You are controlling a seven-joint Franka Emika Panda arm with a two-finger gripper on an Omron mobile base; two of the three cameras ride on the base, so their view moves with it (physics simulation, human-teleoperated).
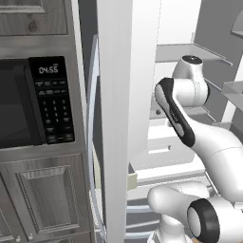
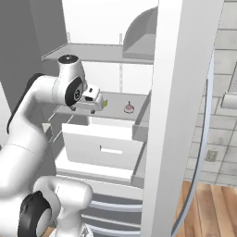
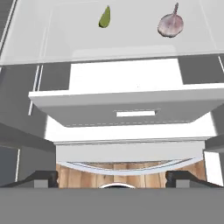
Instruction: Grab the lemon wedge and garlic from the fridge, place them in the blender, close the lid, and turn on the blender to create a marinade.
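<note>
Two items, lemon wedge (image 3: 104, 17) and garlic (image 3: 171, 25), sit apart on the fridge (image 3: 39, 43) shelf; hand (image 3: 112, 177) wide, empty.

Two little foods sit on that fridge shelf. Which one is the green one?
The lemon wedge, a slim yellow-green sliver. The garlic beside it is a rounder, pinkish-white bulb with a stalk.

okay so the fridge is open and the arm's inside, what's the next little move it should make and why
Probably ease the pincer forward and up toward the lemon wedge on the fridge shelf. Its jaws stand wide open with nothing between them, and the wedge lies clear of the garlic beside it, above the white drawer, so either item looks free to approach.
</note>
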